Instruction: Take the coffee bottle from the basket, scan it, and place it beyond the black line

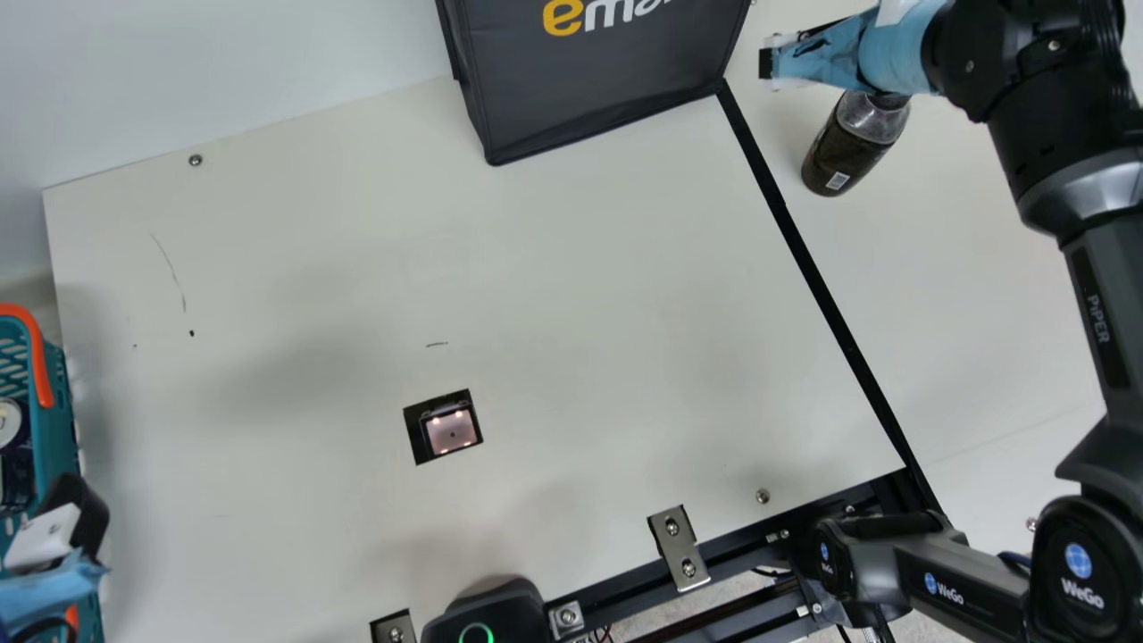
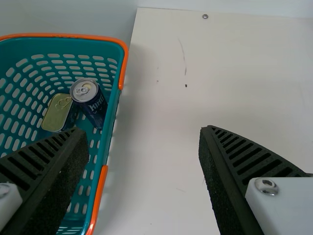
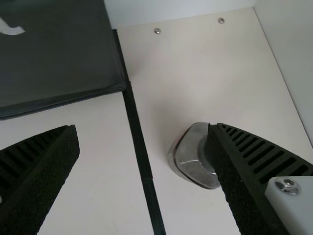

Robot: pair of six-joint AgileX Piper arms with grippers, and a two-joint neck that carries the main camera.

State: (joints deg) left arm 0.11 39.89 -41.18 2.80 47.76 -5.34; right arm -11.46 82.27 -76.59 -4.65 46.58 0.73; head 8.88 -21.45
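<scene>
In the main view the coffee bottle (image 1: 844,156), dark with a clear upper part, stands on the right side of the black line (image 1: 821,290). My right gripper (image 1: 775,64) is just above and beside its top, which the arm partly covers. From the right wrist view, my right gripper (image 3: 143,128) is open, and one finger hides part of the bottle (image 3: 191,157). My left gripper (image 1: 67,536) is over the edge of the teal basket (image 1: 59,411); the left wrist view has this gripper (image 2: 143,131) open, holding nothing, above the basket's rim (image 2: 111,142).
A square scanner window (image 1: 451,431) is set into the table's middle. A dark bag (image 1: 589,89) stands at the back, left of the line. Inside the basket are a dark can (image 2: 93,104) and a flat tin (image 2: 57,113). Metal brackets (image 1: 679,546) line the front edge.
</scene>
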